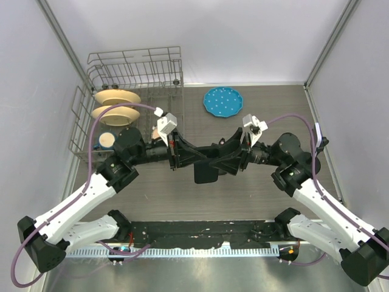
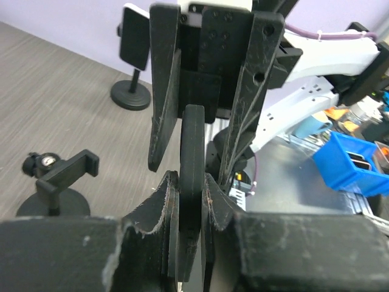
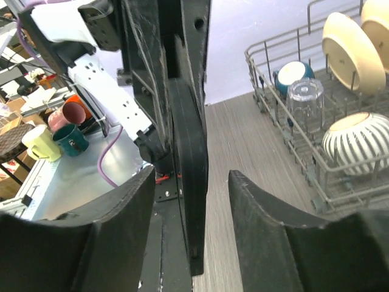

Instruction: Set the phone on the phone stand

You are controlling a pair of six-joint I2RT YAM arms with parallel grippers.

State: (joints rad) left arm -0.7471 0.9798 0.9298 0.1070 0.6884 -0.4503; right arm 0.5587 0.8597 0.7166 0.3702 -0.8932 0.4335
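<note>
The black phone (image 1: 206,172) hangs edge-on above the middle of the table, between both grippers. My left gripper (image 2: 191,188) is shut on its near end, both pads pressed against its faces. My right gripper (image 3: 191,173) faces it from the other side. It is open, its fingers (image 3: 255,207) standing either side of the phone (image 3: 188,182) with gaps. In the left wrist view a black clamp-type phone stand (image 2: 61,176) on a round base stands on the table at the left, empty. A second stand (image 2: 134,55) stands further back.
A wire dish rack (image 1: 130,67) with cream plates, a bowl and a glass fills the back left. A blue plate (image 1: 223,101) lies at the back centre. A blue bin (image 2: 352,161) sits off the table beyond the right arm.
</note>
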